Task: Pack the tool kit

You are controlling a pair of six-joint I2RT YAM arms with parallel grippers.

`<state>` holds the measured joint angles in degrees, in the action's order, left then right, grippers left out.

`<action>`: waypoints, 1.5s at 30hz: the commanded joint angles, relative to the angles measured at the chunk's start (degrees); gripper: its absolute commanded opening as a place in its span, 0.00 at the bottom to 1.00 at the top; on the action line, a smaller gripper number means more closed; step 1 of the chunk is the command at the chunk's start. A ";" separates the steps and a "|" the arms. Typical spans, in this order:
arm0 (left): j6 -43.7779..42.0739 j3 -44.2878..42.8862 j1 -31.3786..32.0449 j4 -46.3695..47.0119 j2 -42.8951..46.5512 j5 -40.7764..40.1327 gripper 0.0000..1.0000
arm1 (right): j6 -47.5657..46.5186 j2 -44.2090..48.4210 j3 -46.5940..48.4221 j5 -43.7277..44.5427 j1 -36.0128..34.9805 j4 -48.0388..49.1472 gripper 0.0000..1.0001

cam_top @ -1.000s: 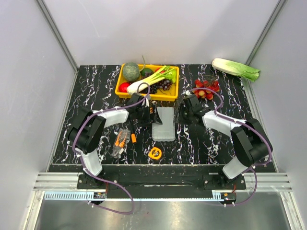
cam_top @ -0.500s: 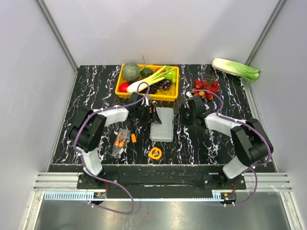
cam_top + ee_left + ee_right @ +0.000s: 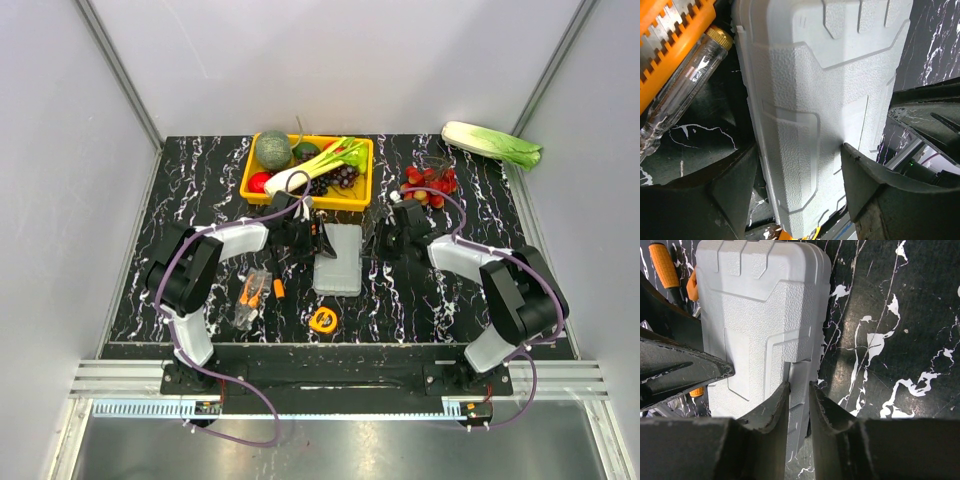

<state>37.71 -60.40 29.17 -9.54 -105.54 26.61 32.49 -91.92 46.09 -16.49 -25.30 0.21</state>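
The grey tool kit case (image 3: 336,258) lies closed on the black marbled table. My left gripper (image 3: 316,242) is open at its left edge. In the left wrist view one fingertip (image 3: 850,152) rests on the lid (image 3: 810,90) and the other sits beside the edge. My right gripper (image 3: 380,240) is shut on the case's right rim (image 3: 799,385). Orange tools lie in a clear bag to the left of the case and a yellow tape measure (image 3: 322,319) lies loose in front of it. A clear-handled screwdriver (image 3: 685,95) lies beside the case.
A yellow tray (image 3: 250,185) of vegetables stands just behind the case. Red cherry tomatoes (image 3: 430,183) lie at the back right and a cabbage (image 3: 492,144) in the far right corner. A small orange tool (image 3: 279,288) lies by the clear bag.
The case has shifted slightly to the left. My right gripper has moved a little toward the case. My left gripper has hardly moved.
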 commanded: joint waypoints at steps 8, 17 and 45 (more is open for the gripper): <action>-0.80 0.55 1.51 -5.22 -3.89 -5.16 0.23 | -2.08 -5.72 9.37 17.52 -5.45 -18.30 0.13; -2.73 1.60 1.51 -9.88 -3.80 -10.61 0.05 | 2.22 -9.68 14.38 33.53 -11.52 -28.41 0.04; -3.09 3.45 1.59 -14.10 -6.44 -15.36 0.00 | 15.59 -12.76 16.76 52.88 -11.01 -46.44 0.02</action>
<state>39.99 -61.28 30.68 -8.99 -106.10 23.38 47.79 -101.43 67.37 29.58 -39.42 -34.89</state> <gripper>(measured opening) 0.580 0.028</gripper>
